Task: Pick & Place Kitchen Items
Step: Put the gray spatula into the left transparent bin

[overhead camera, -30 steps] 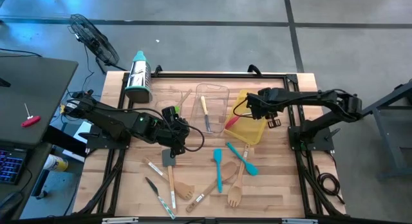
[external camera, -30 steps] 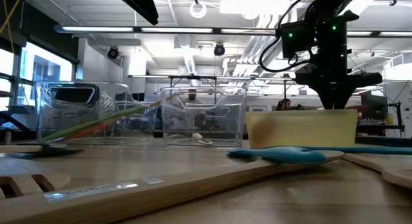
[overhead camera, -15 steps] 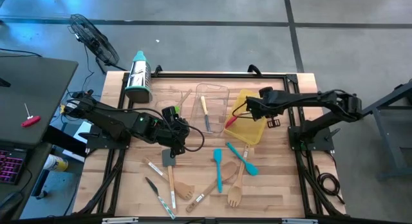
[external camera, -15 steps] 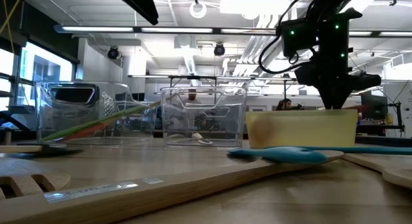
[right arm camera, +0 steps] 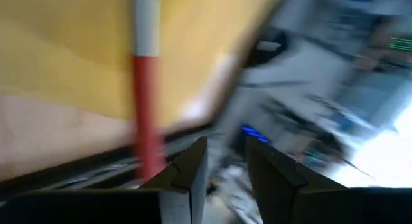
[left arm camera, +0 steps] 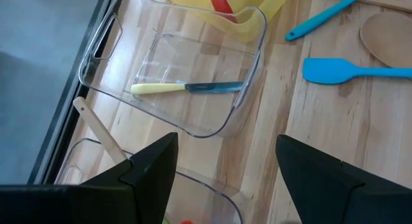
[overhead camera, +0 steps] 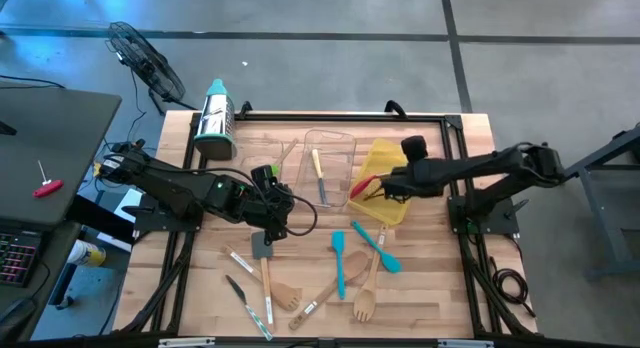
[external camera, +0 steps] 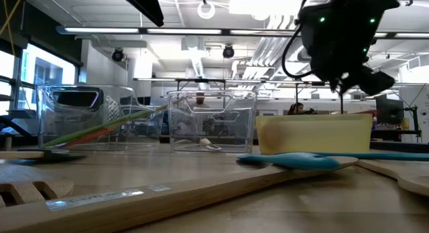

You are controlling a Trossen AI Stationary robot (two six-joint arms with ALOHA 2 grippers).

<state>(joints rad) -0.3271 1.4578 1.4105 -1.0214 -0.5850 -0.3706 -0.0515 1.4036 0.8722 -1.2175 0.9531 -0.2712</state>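
Note:
My right gripper (overhead camera: pixel 383 190) hangs over the yellow bin (overhead camera: pixel 392 160). Its fingers stand a little apart with nothing between them (right arm camera: pixel 225 179). A red utensil (overhead camera: pixel 360 186) lies in that bin. Its red-and-white handle (right arm camera: pixel 147 89) runs beside one of my fingers; I cannot tell whether they touch. My left gripper (overhead camera: pixel 268 213) is open and empty (left arm camera: pixel 225 179) above the table, beside the clear bin (overhead camera: pixel 328 168) that holds a yellow-handled knife (left arm camera: pixel 187 89). A grey spatula (overhead camera: pixel 262 246), teal spatulas (overhead camera: pixel 340 256), wooden forks (overhead camera: pixel 365 303) and small knives (overhead camera: pixel 250 310) lie on the table.
A steel cylinder with a teal cap (overhead camera: pixel 214 118) lies at the far left. A second clear bin (external camera: pixel 87 119) holds green and red utensils that lean on its wall. A laptop and a fan stand off the table's left side.
My right gripper has gone a little toward the table's near edge over the yellow bin, and it has risen and tipped. The red utensil stays in the bin.

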